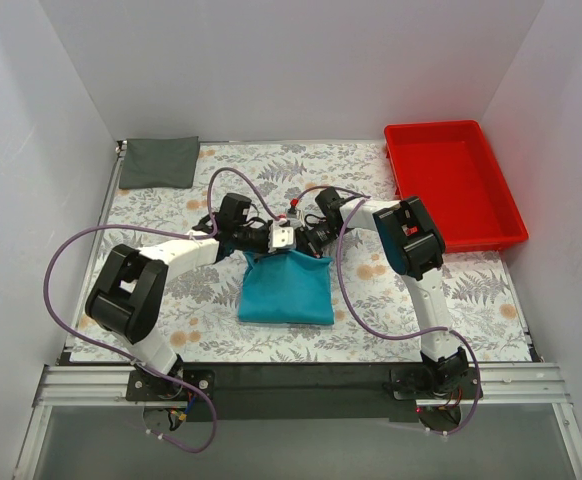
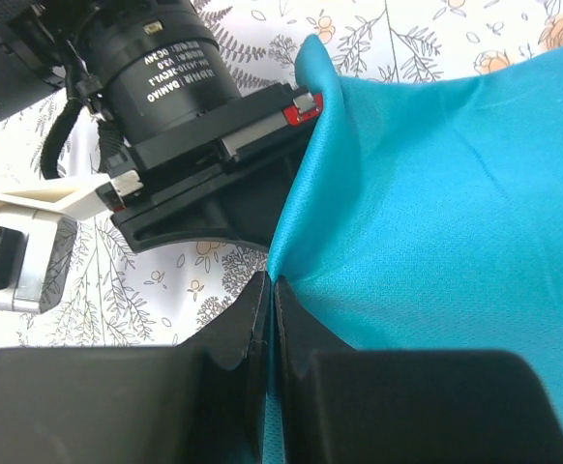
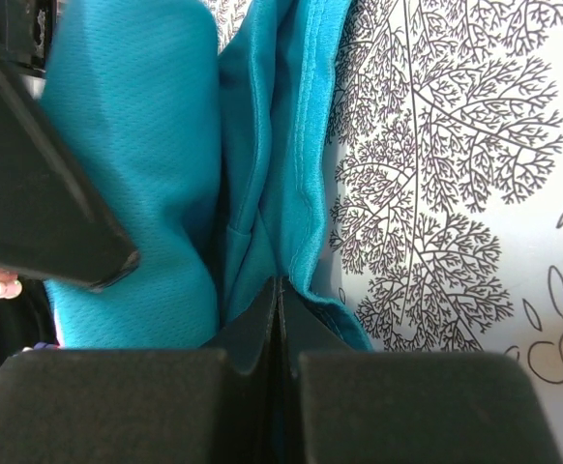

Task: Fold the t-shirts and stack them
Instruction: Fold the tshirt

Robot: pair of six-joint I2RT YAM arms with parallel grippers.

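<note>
The teal shirt (image 1: 286, 292) lay as a folded bundle at the middle of the table, just ahead of both wrists, a little wider from left to right than from front to back, so its long axis ran across the table. Its near edge rested flat on the floral cloth (image 1: 371, 300), while its far edge was drawn up toward the grippers, with the two far corners standing out like small ears. The left gripper (image 2: 267, 295) was pinched tight on that raised edge, its jaws meeting with only fabric between them. The right gripper (image 3: 280, 290) was likewise clamped narrow on a fold of the same shirt, with layers of teal fabric bunched above its fingertips. In the left wrist view the right arm's black fingers showed close by, gripping the same hem. The grey shirt (image 1: 159, 161) sat well apart in the far left corner, a flat rectangle with its long side running left to right along the back wall. A red tray (image 1: 501, 215) stood at the far right, partly over the edge of the cloth. White walls (image 1: 291, 70) closed in the table at the back and on both sides.
</note>
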